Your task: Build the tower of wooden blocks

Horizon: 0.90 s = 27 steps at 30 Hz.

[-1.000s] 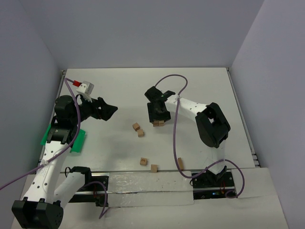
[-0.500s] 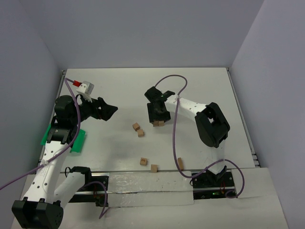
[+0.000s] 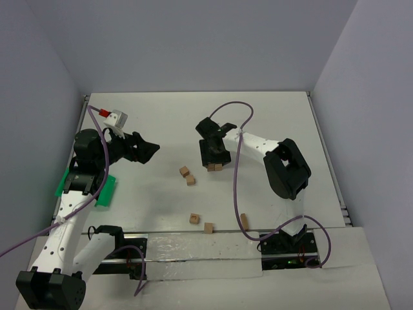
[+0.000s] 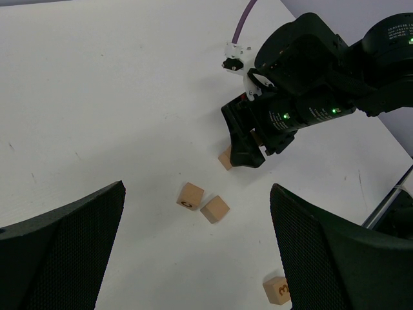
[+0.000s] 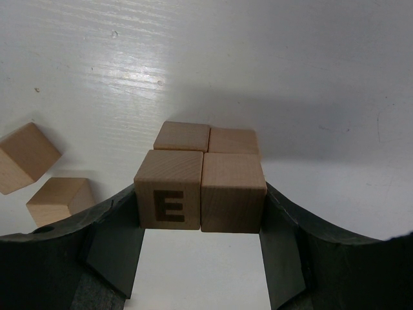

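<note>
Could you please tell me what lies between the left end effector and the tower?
Two loose wood blocks sit between the left end effector and the tower. The top view shows this.

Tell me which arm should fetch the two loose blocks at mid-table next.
Left. The left hand is open and empty, and the two loose blocks lie just ahead in its wrist view. The right hand is busy, closed on the tower at its front two cubes.
</note>
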Motion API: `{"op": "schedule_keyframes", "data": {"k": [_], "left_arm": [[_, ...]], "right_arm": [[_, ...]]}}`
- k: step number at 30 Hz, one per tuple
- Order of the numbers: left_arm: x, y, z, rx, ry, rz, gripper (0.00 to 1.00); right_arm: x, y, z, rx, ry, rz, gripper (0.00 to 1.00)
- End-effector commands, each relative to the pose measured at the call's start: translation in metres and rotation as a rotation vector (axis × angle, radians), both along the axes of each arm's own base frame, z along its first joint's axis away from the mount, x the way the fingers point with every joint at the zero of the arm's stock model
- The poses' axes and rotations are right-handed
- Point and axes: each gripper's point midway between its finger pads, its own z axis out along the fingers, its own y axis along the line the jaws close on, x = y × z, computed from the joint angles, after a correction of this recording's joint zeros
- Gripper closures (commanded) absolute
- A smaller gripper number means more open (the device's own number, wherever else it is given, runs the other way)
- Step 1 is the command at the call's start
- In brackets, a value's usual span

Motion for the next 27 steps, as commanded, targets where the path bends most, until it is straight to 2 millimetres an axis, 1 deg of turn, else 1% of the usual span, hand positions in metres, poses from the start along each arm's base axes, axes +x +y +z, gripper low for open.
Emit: {"op": "schedule_keyframes", "data": {"k": [1, 7, 12, 21, 25, 26, 27], "left_arm": [[0.0041, -0.0002, 0.0162, -0.009, -0.062, -0.011, 0.01], [0.0041, -0.0001, 0.0172, -0.007, -0.065, -0.011, 0.01], [0.0043, -0.0001, 0.0169, -0.006, -0.066, -0.012, 0.01], [0.0044, 0.0001, 0.0166, -0.004, -0.066, -0.012, 0.01], [0.004, 0.0001, 0.0168, -0.006, -0.066, -0.01, 0.01], [0.004, 0.0002, 0.0162, -0.005, -0.065, -0.011, 0.01], [0.0038, 0.0001, 0.016, -0.006, -0.064, -0.011, 0.01]], "right_arm": [[0.0048, 0.0058, 0.0014, 0.018, -0.016, -0.002, 0.31], [0.0051, 0.0056, 0.0, 0.02, -0.01, -0.006, 0.29], [0.0052, 0.0072, 0.0007, 0.026, -0.007, -0.004, 0.22], [0.0045, 0.0094, 0.0027, 0.037, -0.002, -0.003, 0.19], [0.0058, 0.0088, 0.005, 0.038, -0.006, -0.013, 0.08], [0.0063, 0.0084, 0.0078, 0.042, -0.012, -0.017, 0.02], [0.006, 0.0096, 0.0099, 0.047, -0.015, -0.016, 0.01]]}}
